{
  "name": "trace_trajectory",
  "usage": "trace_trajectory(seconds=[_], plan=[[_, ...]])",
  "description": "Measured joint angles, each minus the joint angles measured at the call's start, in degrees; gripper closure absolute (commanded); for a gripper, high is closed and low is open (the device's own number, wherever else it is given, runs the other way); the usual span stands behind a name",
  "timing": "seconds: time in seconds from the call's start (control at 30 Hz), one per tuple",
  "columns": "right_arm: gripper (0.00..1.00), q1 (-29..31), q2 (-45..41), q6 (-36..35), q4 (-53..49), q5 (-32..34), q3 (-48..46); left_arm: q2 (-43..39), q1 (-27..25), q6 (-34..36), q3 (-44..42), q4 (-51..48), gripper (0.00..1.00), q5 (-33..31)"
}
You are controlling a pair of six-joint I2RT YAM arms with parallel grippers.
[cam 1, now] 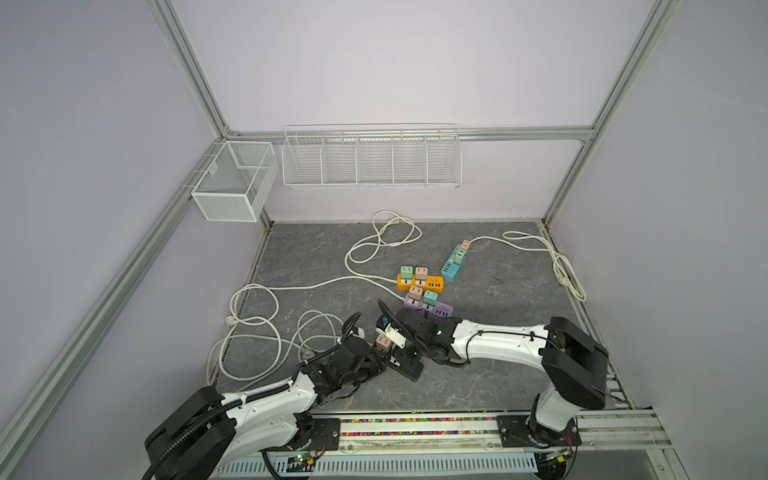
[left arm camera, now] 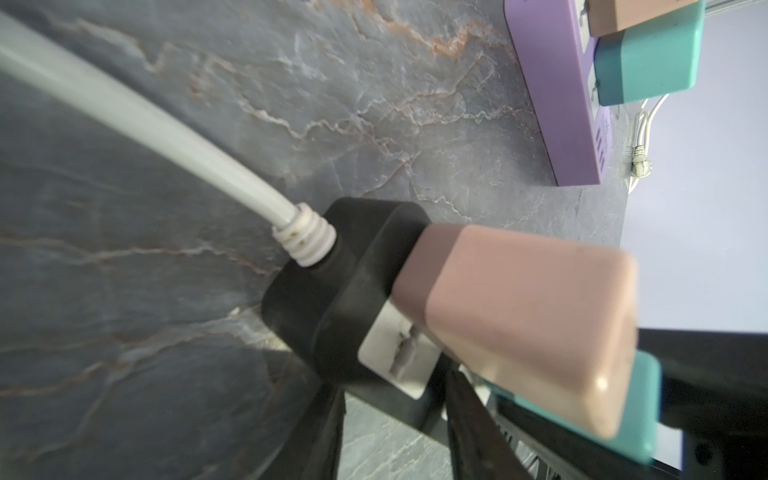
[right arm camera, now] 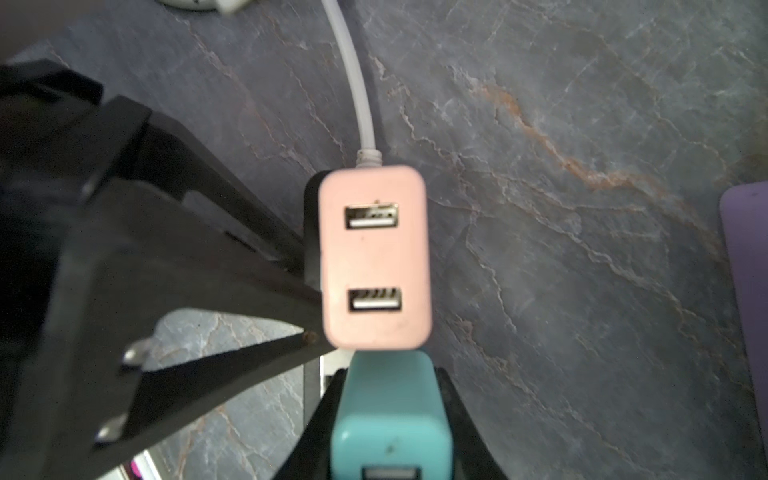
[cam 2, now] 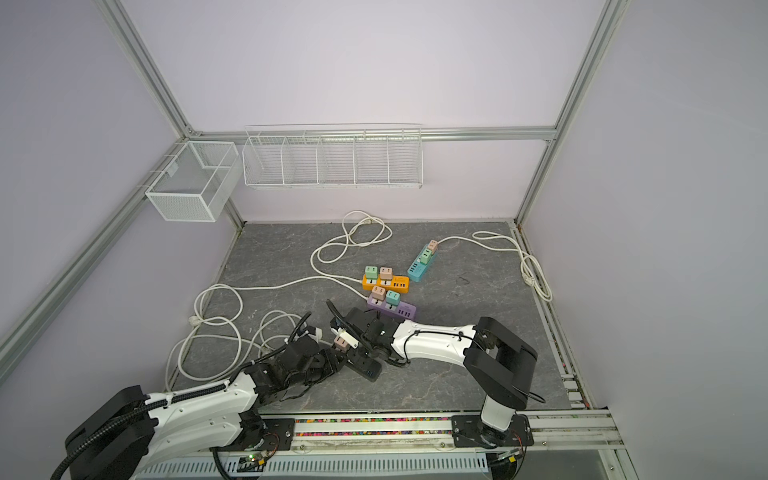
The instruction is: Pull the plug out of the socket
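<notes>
The teal square plastic plug [right arm camera: 390,407] sits on the black plastic power strip [left arm camera: 328,299] at the front middle of the grey marbled bench [cam 1: 498,357], just beside a pink square plug [right arm camera: 374,257]. The right hand [cam 1: 397,354] points down over the teal plug, clenched on its two sides, with its arm reaching in low from the right. The left hand [right arm camera: 309,301], its arm stretched low from the left, grasps the strip beside the pink plug.
</notes>
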Motion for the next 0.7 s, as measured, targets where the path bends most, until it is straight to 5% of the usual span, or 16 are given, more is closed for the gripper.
trace_trajectory(seconds=[0.4,0.7], plan=[[0.93,1.62,-0.74,0.17,0.13,2.69,-0.35,0.04,0.00,0.02,0.00,-0.04,0.60,0.00],[0.93,-3.04,-10.40,2.75,0.48,-0.35,-2.14,-0.81,0.00,0.02,0.02,-0.46,0.58,-0.17]])
